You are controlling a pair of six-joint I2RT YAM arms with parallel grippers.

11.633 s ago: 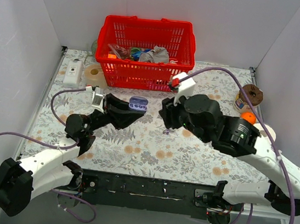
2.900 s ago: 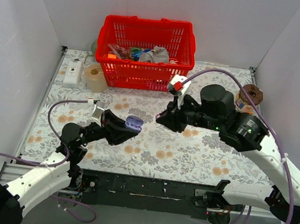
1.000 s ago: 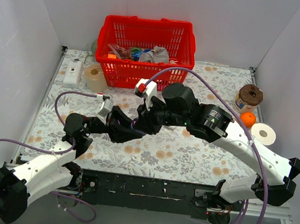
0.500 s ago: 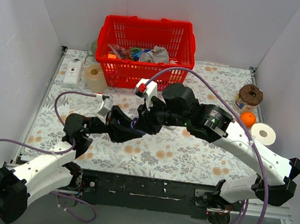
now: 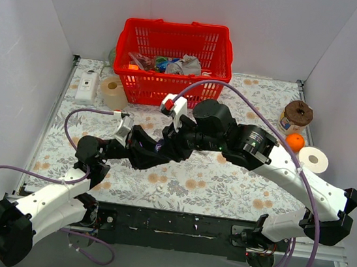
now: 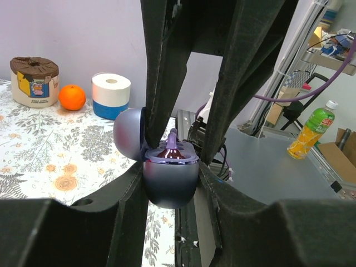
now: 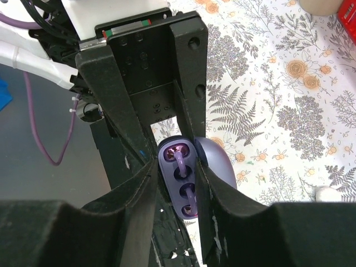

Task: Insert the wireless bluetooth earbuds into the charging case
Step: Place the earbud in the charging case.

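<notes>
Swung over from the right side of the top view, the right arm is now seen in the middle of the frame. The right gripper (image 7: 174, 169) has been brought down over the charging case (image 6: 169, 188). A few moments ago the two grippers were well apart. Now they are met above the table (image 5: 244, 182).

The case is held up off the table by the left gripper (image 5: 151, 154). It is squeezed on both sides by those clenched jaws. Its lid is tipped open, toward the left in the left wrist view.

One of the wireless bluetooth earbuds (image 6: 172, 143) is seen standing in the dark hollow of the case, with its stem poking up. The right gripper's jaws are spread to either side of it, wider than the stem, so the bud looks to have been let go. A second purple shape (image 7: 188, 198) is seen lower in the hollow from the right wrist. Whether that is the other bud cannot be told.

So this bud is likely dropped in, but it may not be pushed all the way down yet. Next, the right gripper should be lifted straight up, so that the bud is not knocked out. The case must be kept steady while that is done.
</notes>
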